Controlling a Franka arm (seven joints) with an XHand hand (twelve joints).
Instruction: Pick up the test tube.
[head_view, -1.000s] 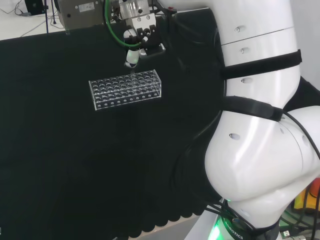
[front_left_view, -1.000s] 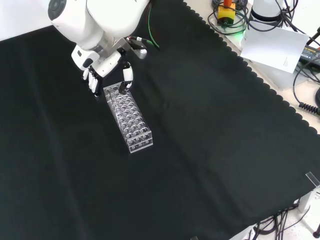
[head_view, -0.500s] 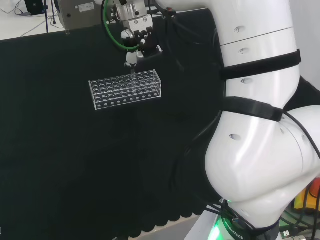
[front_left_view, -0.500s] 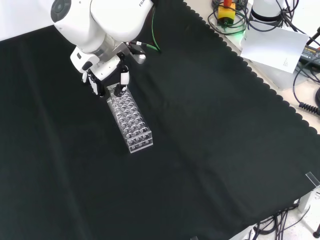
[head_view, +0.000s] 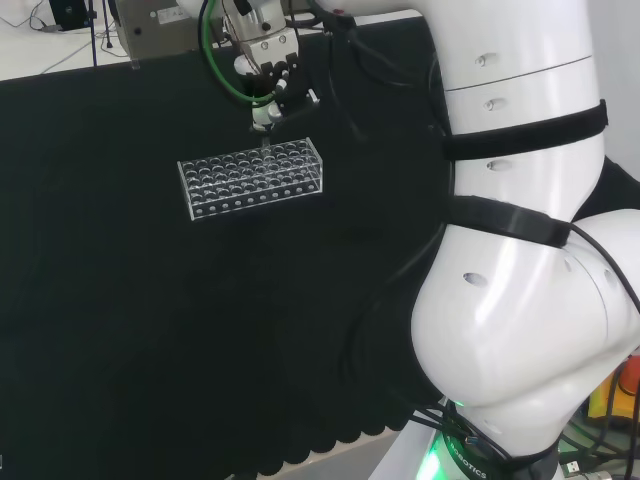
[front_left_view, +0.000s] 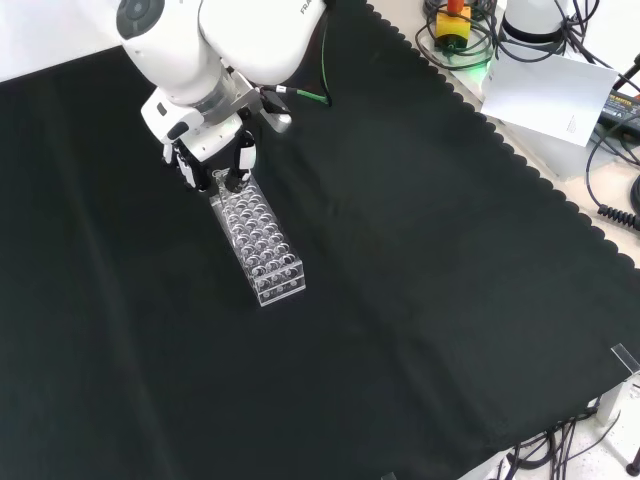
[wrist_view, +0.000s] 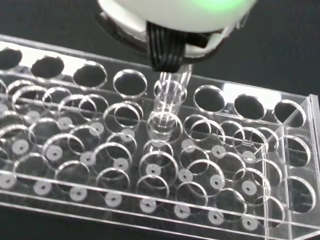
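Note:
A clear plastic test tube rack (head_view: 252, 177) stands on the black cloth, also seen in the front view as rack (front_left_view: 260, 238) and close up as rack (wrist_view: 75, 150). My hand (head_view: 268, 80) hovers over the rack's far edge in the head view; in the front view the hand (front_left_view: 212, 160) is at the rack's upper end. Its fingers are pinched together on a clear test tube (wrist_view: 166, 105), which hangs upright from the hand (wrist_view: 170, 30). The tube's rounded lower end still reaches down among the rack's holes. The other holes look empty.
Black cloth (front_left_view: 420, 300) lies open all round the rack. In the front view, cables and a white sheet of paper (front_left_view: 545, 90) lie beyond the cloth's scalloped edge at the upper right. A grey box (head_view: 160, 25) stands behind the cloth in the head view.
The thumb and fingers have closed together over the rack's end, and the hand has risen a little with the tube. The rack has not moved.

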